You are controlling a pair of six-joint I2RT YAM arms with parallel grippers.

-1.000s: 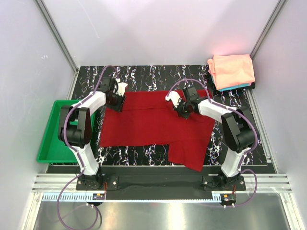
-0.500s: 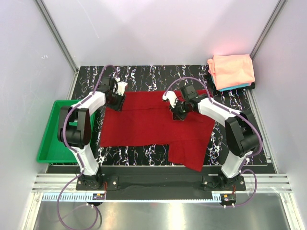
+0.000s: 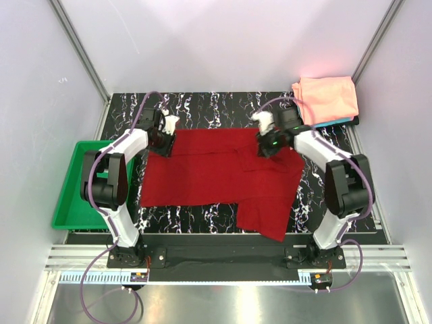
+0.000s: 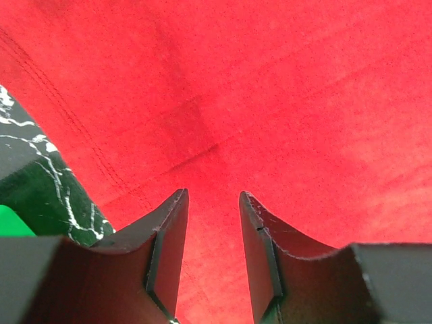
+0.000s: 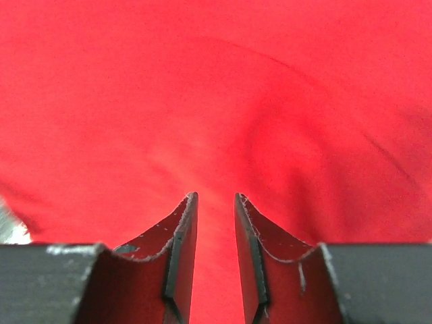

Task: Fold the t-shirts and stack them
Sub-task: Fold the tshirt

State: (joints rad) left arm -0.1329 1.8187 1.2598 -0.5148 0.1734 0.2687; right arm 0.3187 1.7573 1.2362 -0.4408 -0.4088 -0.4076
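Note:
A dark red t-shirt (image 3: 209,175) lies spread on the black marbled table (image 3: 216,108), with one sleeve hanging toward the front right. My left gripper (image 3: 164,143) sits at its far left corner; in the left wrist view its jaws (image 4: 210,194) stand narrowly apart with red cloth (image 4: 270,101) between them. My right gripper (image 3: 265,147) is over the shirt's far right part; in the right wrist view (image 5: 216,196) the gap between its jaws is empty, with red cloth (image 5: 202,88) below. A folded salmon-pink t-shirt (image 3: 325,98) lies on a teal one (image 3: 341,122) at the back right.
A green plastic tray (image 3: 74,196) stands off the table's left edge. White walls with metal posts close in the back and sides. The arm bases sit on the black rail at the near edge.
My right gripper has moved right and toward the back across the shirt, leaving creases near the middle. The left gripper has stayed at the far left corner.

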